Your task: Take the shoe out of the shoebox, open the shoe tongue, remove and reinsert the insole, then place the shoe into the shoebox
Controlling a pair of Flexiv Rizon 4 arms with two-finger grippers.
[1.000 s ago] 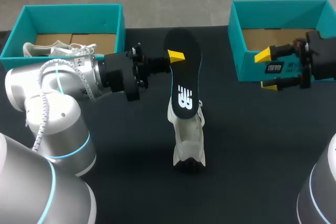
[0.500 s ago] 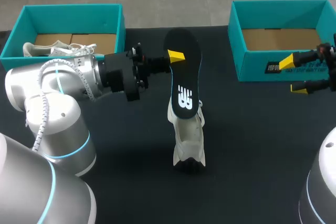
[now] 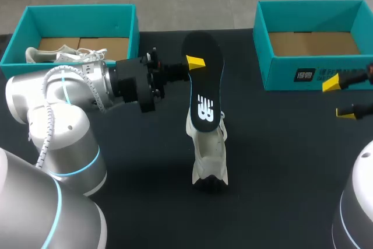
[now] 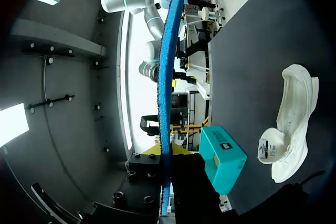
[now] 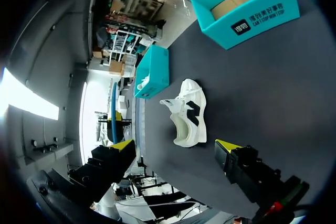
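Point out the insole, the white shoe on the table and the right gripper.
insole (image 3: 205, 86): head view, on its black top face, mid-length.
white shoe (image 3: 210, 151): head view, on the white upper.
right gripper (image 3: 341, 98): head view, midway between its two yellow tips.
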